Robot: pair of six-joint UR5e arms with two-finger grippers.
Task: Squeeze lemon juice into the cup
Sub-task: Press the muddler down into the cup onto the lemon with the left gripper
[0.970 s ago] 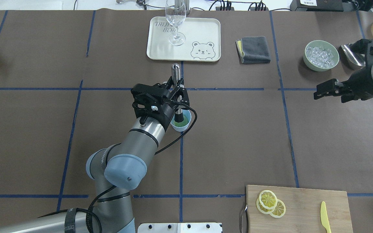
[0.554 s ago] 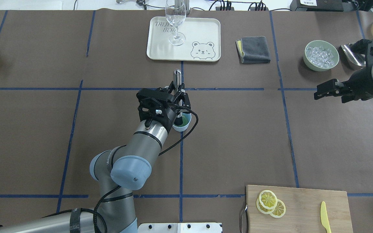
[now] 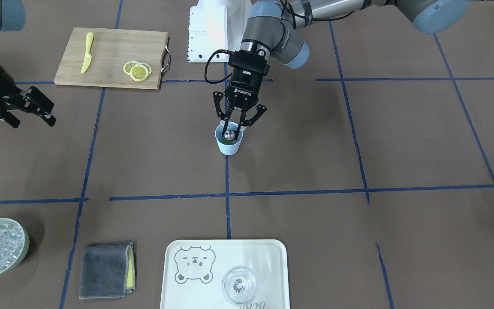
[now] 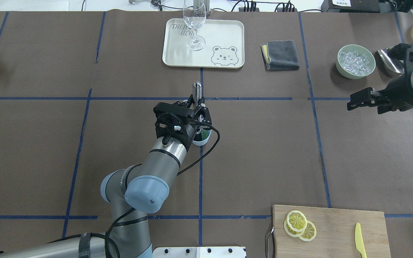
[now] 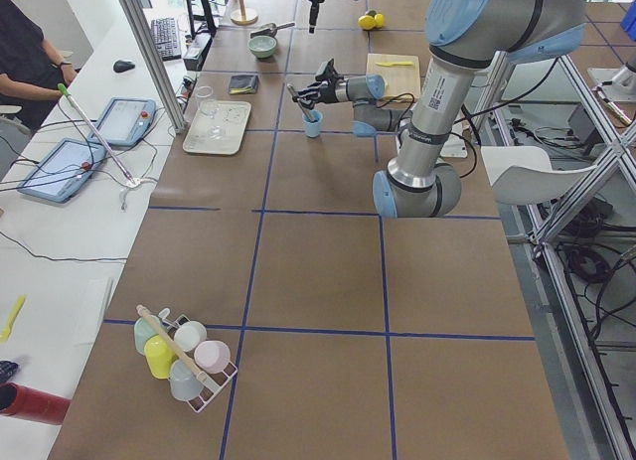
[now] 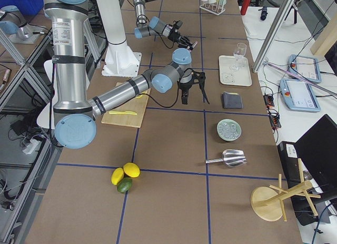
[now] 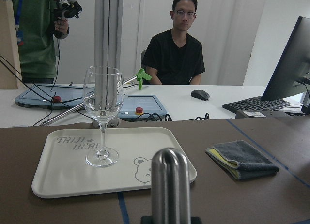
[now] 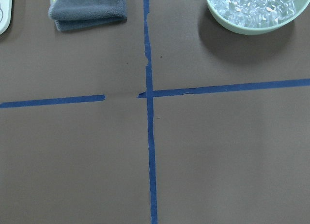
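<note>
**Rod in the cup, lemon on the board**

We see the left pincer [image 3: 233, 128] clamped on a round-tipped steel rod [image 4: 196, 88] whose lower end stands in the small light-blue tapered plastic cup [image 3: 229, 146] on the brown counter [image 3: 315, 141]. Thin round yellow lemon slices [image 4: 297, 221] lie overlapped on a wooden board [image 4: 335, 229], well apart from the cup. The right pincer [image 4: 351, 101] hangs spread and empty, far from the cup.

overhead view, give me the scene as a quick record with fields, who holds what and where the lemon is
left end effector: shut on metal rod, which stands in the cup
right end effector: open, empty, near the ice bowl
cup: upright, green inside
lemon slices: overlapping on cutting board, untouched
squeeze: under way
</note>
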